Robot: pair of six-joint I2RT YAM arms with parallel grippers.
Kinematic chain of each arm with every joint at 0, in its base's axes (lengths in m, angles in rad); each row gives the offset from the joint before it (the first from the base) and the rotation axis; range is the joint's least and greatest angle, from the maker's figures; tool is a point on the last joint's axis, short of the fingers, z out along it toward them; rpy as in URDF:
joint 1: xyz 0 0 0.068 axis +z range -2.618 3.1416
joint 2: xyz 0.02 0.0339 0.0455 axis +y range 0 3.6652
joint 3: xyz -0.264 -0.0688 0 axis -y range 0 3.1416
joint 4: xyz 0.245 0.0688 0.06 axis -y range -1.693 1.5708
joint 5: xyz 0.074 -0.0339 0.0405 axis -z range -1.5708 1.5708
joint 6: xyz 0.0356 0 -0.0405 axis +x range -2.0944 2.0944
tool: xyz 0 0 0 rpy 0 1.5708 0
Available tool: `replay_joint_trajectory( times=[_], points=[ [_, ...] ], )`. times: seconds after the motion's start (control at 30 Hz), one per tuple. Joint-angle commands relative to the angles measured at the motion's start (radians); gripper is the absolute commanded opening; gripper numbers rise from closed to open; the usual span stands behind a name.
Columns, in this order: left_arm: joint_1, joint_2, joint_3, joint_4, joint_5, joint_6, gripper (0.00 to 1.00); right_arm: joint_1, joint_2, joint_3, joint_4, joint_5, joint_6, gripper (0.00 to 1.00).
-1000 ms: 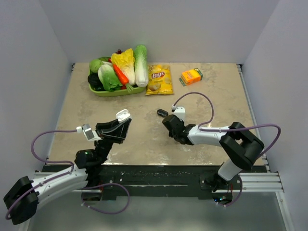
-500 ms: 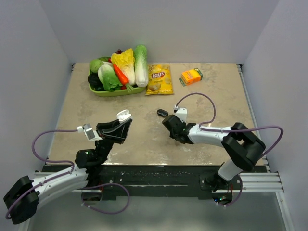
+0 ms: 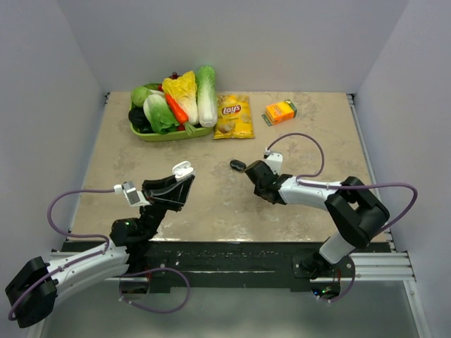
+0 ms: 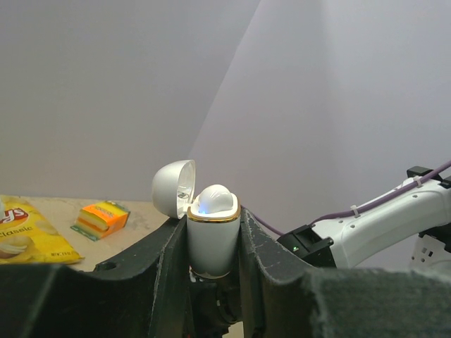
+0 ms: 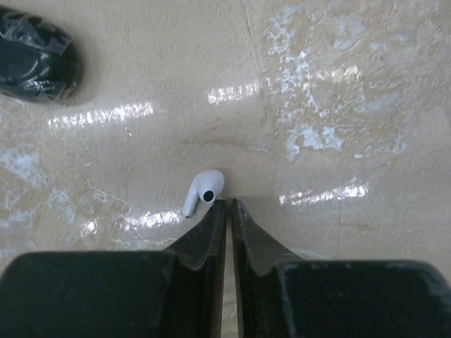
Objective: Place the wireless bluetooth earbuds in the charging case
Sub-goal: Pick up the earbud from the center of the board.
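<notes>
My left gripper [image 4: 213, 220] [image 3: 180, 179] is shut on the white, gold-rimmed charging case [image 4: 213, 243] [image 3: 182, 170] and holds it upright above the table. Its lid [image 4: 173, 187] is swung open and a white dome with a blue glow sits in its mouth. One white stemmed earbud [image 5: 206, 187] lies on the table, touching the outer side of my right gripper's left fingertip [image 5: 217, 215]. The right gripper [image 5: 230, 204] [image 3: 254, 171] is low over the table, jaws all but together with a thin slit, nothing between them. In the top view the earbud is hidden.
A black oval object in clear wrap [image 5: 34, 62] [image 3: 237, 165] lies just beyond the right gripper. At the back are a green tray [image 3: 151, 134] of vegetables, a yellow chips bag [image 3: 234, 116] [image 4: 20, 231] and an orange box [image 3: 280, 112] [image 4: 102, 217].
My right gripper has shifted a little right and farther back, and its jaws have parted by a hair. The left arm and the case have not moved.
</notes>
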Motion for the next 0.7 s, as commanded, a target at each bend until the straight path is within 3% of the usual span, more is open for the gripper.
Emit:
replay_joint_trajectory(
  times=[0.0,0.3,0.43,0.5,0.67],
  points=[
    [-0.006,-0.007,-0.237,0.068,0.017,-0.013,0.0,-0.025,0.038,0.015,-0.007,0.008,-0.027,0.11],
    [-0.006,0.008,-0.24,0.079,0.02,-0.016,0.0,-0.038,0.072,0.066,-0.002,0.009,-0.068,0.15],
    [-0.006,0.006,-0.243,0.077,0.014,-0.016,0.0,-0.038,-0.039,0.052,-0.049,0.039,-0.044,0.27],
    [-0.006,0.006,-0.241,0.077,0.01,-0.013,0.0,-0.038,-0.086,0.051,-0.057,0.034,-0.056,0.38],
    [-0.006,0.005,-0.246,0.074,-0.007,-0.015,0.0,-0.038,-0.129,0.106,-0.056,-0.009,-0.172,0.49]
  ],
)
